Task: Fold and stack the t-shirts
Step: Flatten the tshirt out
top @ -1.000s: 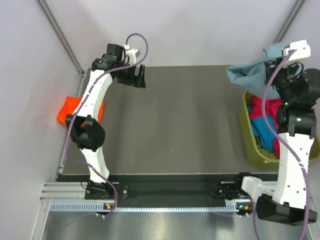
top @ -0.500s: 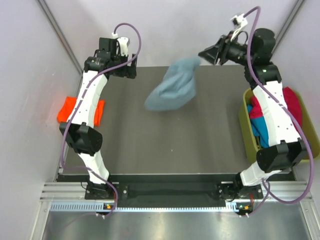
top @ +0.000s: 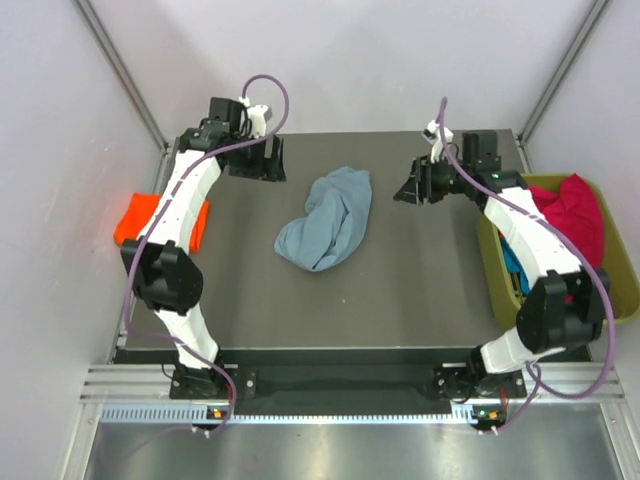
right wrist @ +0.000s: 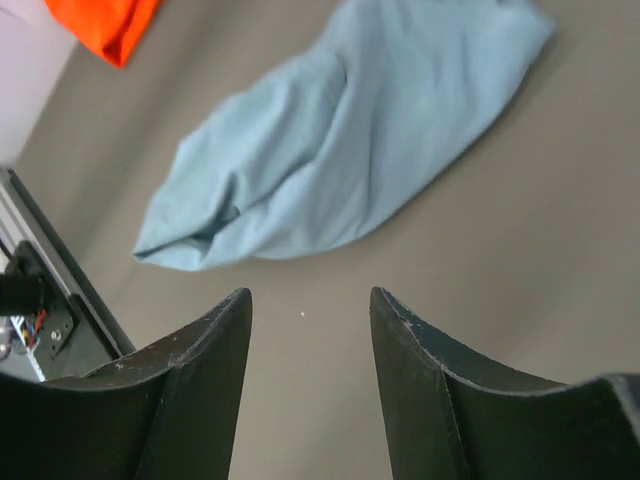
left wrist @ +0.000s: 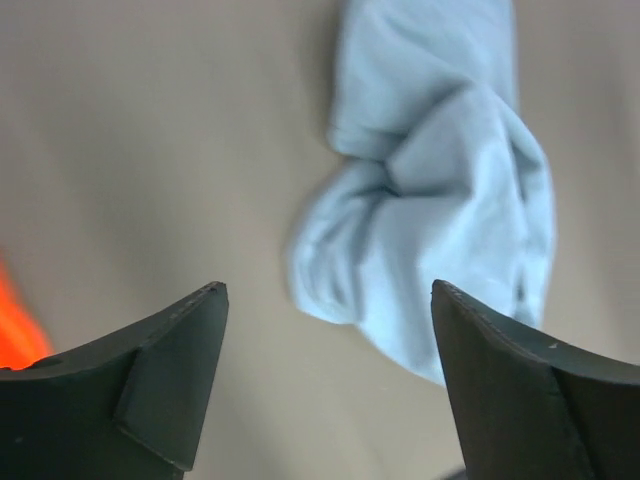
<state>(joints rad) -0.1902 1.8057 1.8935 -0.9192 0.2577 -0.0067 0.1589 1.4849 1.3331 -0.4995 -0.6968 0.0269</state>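
The grey-blue t-shirt [top: 327, 220] lies crumpled mid-surface, toward the far edge. The left fingers [left wrist: 130, 400] stand wide and the right fingers [right wrist: 190, 400] are apart; both are empty. The left arm partly hides the orange-red t-shirt [top: 135, 215] beside the left edge. The right arm partly hides the crimson-pink t-shirt [top: 580, 210] in the bin [top: 622, 290].

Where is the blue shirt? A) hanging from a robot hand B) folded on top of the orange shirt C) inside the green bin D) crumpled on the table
D: the blue shirt lies in a crumpled heap on the dark table, with nothing holding it.
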